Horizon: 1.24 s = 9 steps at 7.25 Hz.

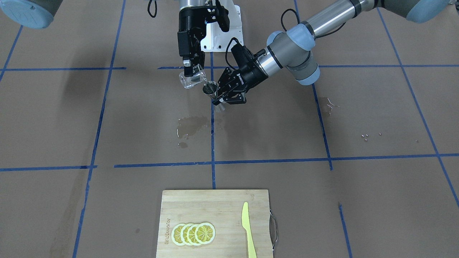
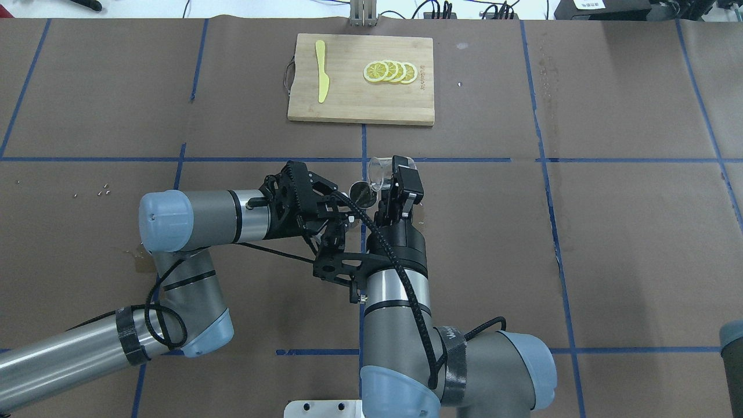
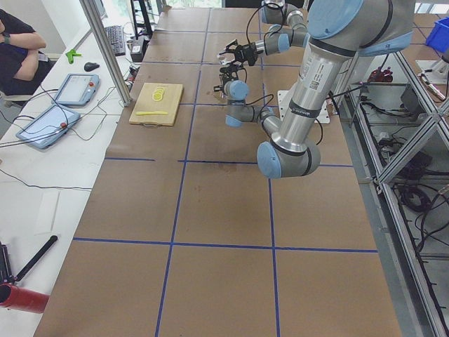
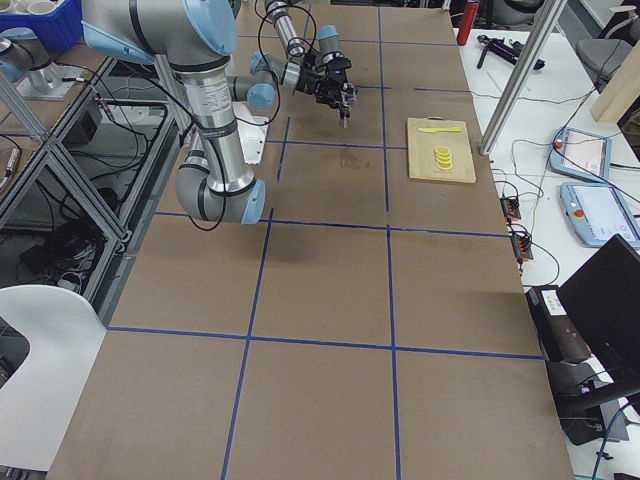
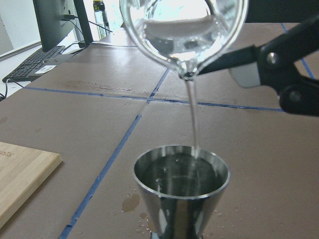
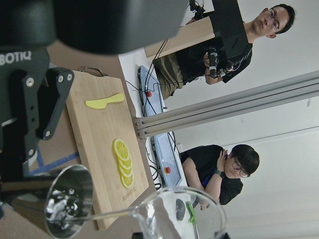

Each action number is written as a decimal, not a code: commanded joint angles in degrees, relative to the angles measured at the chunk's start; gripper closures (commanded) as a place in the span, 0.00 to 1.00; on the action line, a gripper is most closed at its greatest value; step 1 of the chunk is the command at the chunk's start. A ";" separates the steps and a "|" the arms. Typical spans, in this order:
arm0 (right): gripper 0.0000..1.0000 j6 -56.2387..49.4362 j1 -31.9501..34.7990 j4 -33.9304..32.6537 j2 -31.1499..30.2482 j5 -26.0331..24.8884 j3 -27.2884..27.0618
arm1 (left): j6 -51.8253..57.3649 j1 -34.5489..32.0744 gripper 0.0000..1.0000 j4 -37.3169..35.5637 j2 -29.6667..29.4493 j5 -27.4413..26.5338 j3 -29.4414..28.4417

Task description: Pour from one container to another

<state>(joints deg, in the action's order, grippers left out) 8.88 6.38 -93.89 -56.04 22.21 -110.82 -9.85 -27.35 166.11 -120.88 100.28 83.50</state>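
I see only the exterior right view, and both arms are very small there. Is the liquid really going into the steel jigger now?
Observer: Yes. The left wrist view shows a thin clear stream falling from the tilted glass tumbler into the jigger.
Operator: Which gripper holds which?
Observer: The right gripper holds the glass tumbler and the left gripper holds the jigger.
Operator: Is the jigger full?
Observer: Not yet. The liquid appears to sit below its rim.
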 commanded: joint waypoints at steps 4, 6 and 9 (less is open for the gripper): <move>1.00 13.22 0.56 13.73 -1.71 5.91 -3.52 | 0.00 -0.07 1.00 0.00 0.12 0.00 0.00; 1.00 25.42 2.31 13.82 -2.49 12.20 -6.32 | 0.00 -0.16 1.00 0.17 0.29 0.09 0.09; 1.00 34.01 6.00 17.73 -7.74 17.78 -8.27 | 0.09 -0.25 1.00 0.44 0.38 0.09 0.26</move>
<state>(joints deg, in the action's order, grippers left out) 41.22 11.24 -78.98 -61.02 38.97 -118.64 -9.77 -27.57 166.50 -120.52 100.37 83.71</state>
